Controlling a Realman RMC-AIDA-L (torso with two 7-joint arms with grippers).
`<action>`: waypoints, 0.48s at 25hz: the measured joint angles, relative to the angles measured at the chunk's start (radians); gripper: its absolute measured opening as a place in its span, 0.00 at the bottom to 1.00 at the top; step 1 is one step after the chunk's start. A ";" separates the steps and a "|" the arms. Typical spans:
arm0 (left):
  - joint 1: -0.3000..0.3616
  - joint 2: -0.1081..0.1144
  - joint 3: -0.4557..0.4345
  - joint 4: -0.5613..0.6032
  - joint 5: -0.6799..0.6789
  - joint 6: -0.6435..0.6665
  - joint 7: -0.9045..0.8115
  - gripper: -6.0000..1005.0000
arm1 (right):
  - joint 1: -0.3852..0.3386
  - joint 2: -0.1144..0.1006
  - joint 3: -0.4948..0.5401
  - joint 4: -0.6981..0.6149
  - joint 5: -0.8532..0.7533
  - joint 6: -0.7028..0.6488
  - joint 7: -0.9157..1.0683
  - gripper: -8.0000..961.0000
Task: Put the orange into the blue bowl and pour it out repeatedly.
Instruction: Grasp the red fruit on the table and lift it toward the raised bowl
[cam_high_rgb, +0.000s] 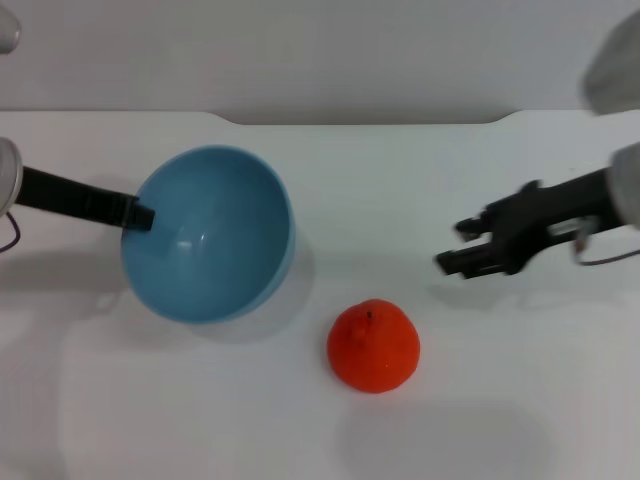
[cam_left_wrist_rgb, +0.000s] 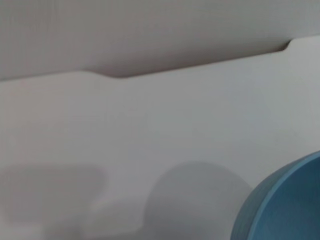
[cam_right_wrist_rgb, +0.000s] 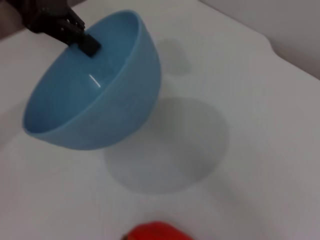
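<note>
The blue bowl (cam_high_rgb: 205, 235) hangs above the white table, tilted with its open side away from the orange. It is empty. My left gripper (cam_high_rgb: 140, 215) is shut on the bowl's rim on its left side; this also shows in the right wrist view (cam_right_wrist_rgb: 85, 42), with the bowl (cam_right_wrist_rgb: 95, 90) casting a shadow below it. The bowl's edge shows in the left wrist view (cam_left_wrist_rgb: 285, 205). The orange (cam_high_rgb: 373, 345) lies on the table in front of and to the right of the bowl, and its top shows in the right wrist view (cam_right_wrist_rgb: 157, 231). My right gripper (cam_high_rgb: 455, 245) is open and empty, to the right of and behind the orange.
The white table (cam_high_rgb: 420, 160) ends at a back edge with a shallow notch in the middle, and a grey wall stands behind it. Nothing else lies on the table.
</note>
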 joint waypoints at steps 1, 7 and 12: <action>0.004 0.000 -0.003 0.001 0.003 0.011 -0.004 0.01 | 0.006 0.001 -0.054 0.010 0.006 0.038 0.000 0.52; 0.026 0.001 -0.005 0.024 0.009 0.036 -0.013 0.01 | 0.052 0.001 -0.289 0.097 0.087 0.200 0.000 0.52; 0.029 0.000 0.001 0.043 0.011 0.044 -0.010 0.01 | 0.088 0.002 -0.414 0.157 0.099 0.296 0.008 0.51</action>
